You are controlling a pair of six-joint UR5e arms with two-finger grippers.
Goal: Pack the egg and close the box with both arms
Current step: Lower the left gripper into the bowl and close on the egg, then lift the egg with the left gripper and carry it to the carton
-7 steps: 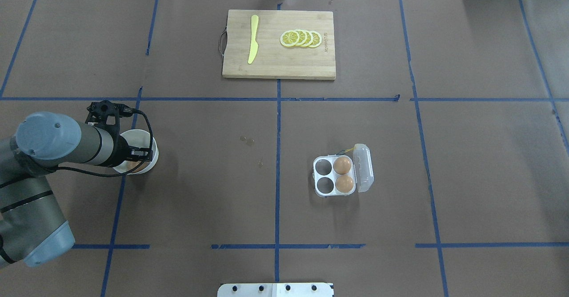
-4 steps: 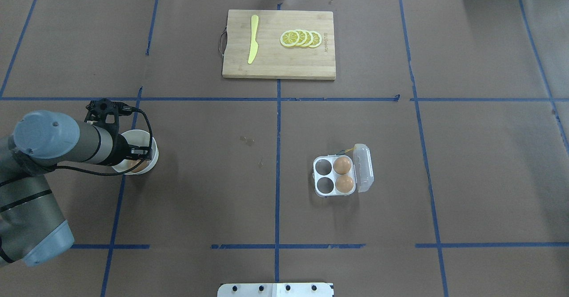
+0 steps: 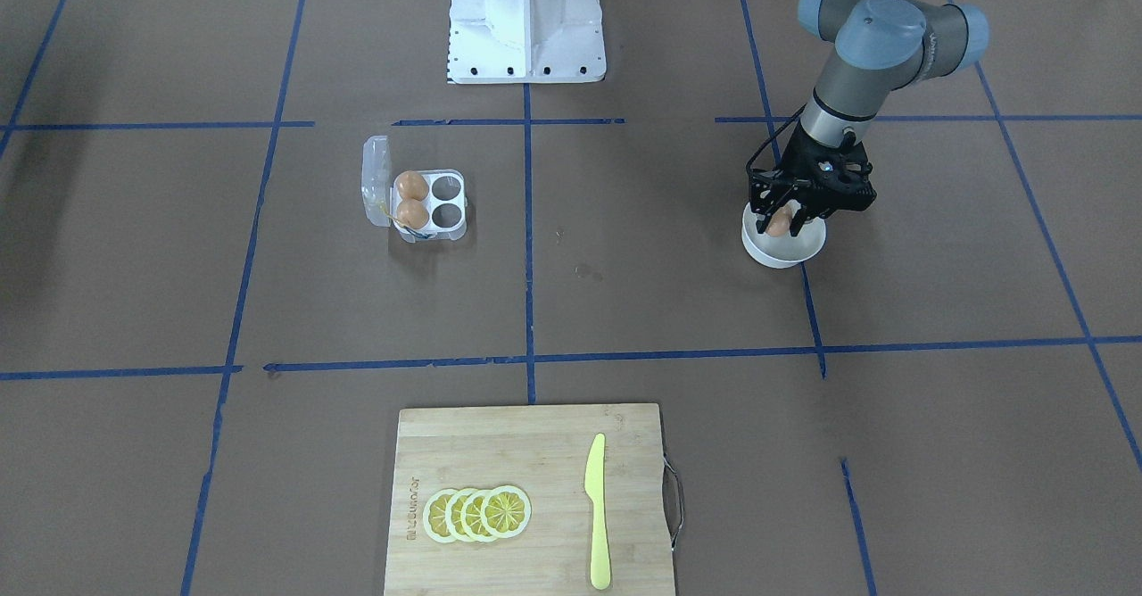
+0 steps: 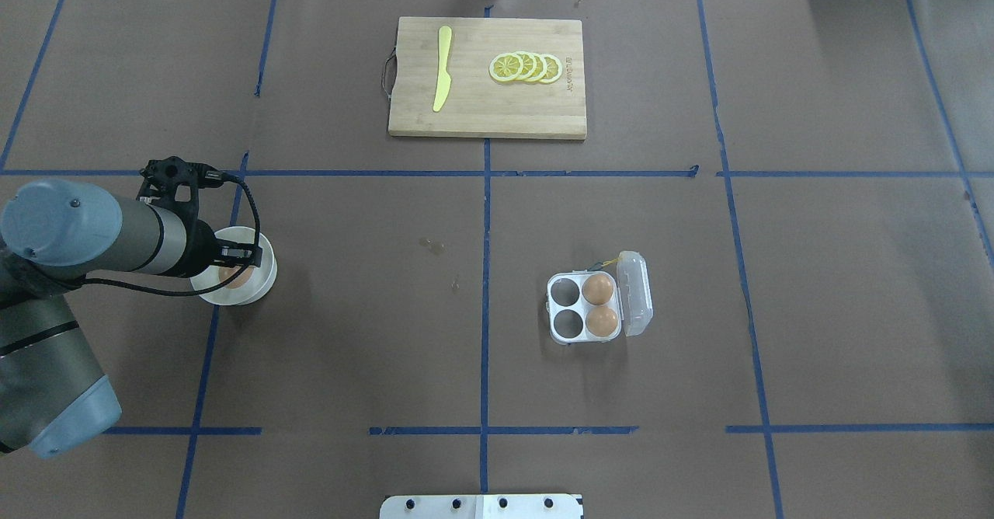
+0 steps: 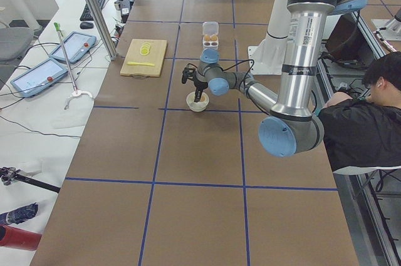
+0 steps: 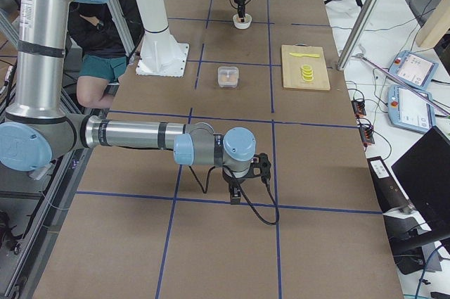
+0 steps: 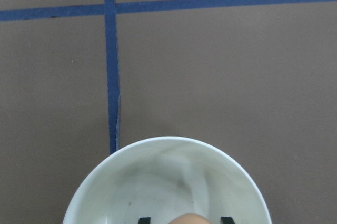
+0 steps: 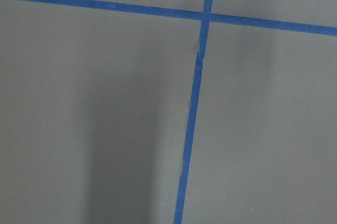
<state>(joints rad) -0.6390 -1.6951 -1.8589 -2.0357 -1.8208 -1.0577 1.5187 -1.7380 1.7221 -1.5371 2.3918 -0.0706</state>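
Note:
My left gripper (image 4: 235, 269) hangs over the round white bowl (image 4: 265, 282) at the table's left and is shut on a brown egg (image 4: 233, 278), held just above the bowl's floor. The front view shows the egg (image 3: 779, 224) between the black fingers. In the left wrist view the egg (image 7: 189, 218) sits at the bottom edge. The white egg box (image 4: 586, 309) stands right of centre with its clear lid (image 4: 635, 294) open. Two brown eggs fill its right cups and the left two cups are empty. My right gripper (image 6: 235, 199) shows only in the exterior right view, empty, and I cannot tell whether it is open.
A wooden cutting board (image 4: 488, 115) with lemon slices (image 4: 526, 67) and a yellow knife (image 4: 443, 68) lies at the far middle. The white pedestal (image 3: 526, 16) stands at the robot's side. An operator (image 5: 366, 122) sits beside the table.
My left arm has risen a little over the bowl. The egg now shows more plainly between the fingers.

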